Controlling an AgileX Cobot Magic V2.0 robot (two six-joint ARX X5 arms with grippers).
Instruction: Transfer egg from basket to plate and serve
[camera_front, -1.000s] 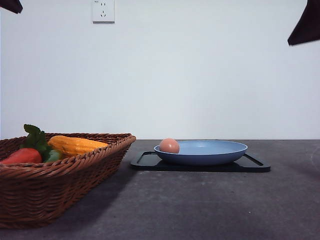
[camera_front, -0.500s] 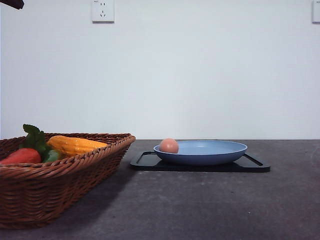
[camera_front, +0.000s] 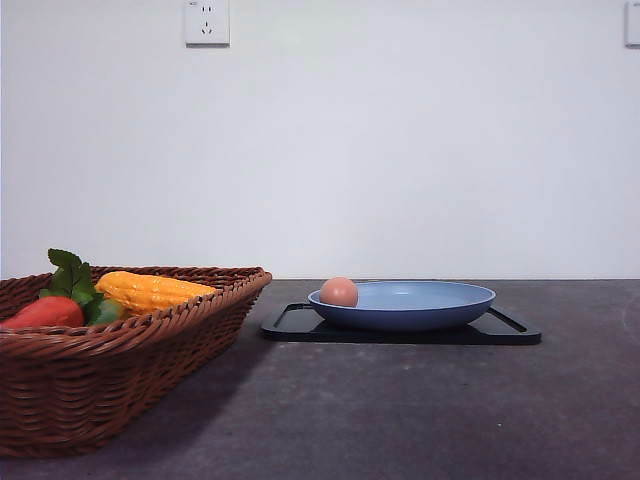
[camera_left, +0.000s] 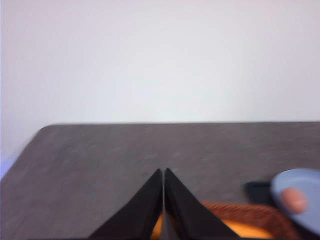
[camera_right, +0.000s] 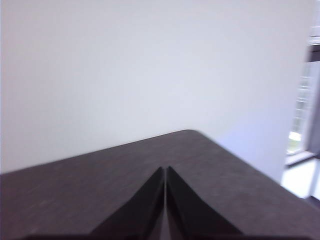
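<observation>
The pinkish-tan egg (camera_front: 339, 291) lies at the left edge of the light-blue plate (camera_front: 420, 305), which rests on a flat black tray (camera_front: 400, 331). The brown wicker basket (camera_front: 120, 350) stands at the left front, holding vegetables. In the left wrist view my left gripper (camera_left: 164, 172) is shut with nothing in it, high above the basket (camera_left: 250, 215); the plate (camera_left: 300, 192) and egg (camera_left: 294, 200) show blurred to one side. In the right wrist view my right gripper (camera_right: 165, 170) is shut and empty, above bare table near a corner.
A red tomato-like vegetable (camera_front: 45, 312), an orange corn-like one (camera_front: 150, 291) and green leaves (camera_front: 72, 275) lie in the basket. A wall socket (camera_front: 207, 22) sits high on the white wall. Dark table (camera_front: 420, 410) stretches in front of the tray.
Both arms have risen out of the front view: the right one was gone half a second ago, the left tip has left the top corner since. Egg, plate and basket have not moved.
</observation>
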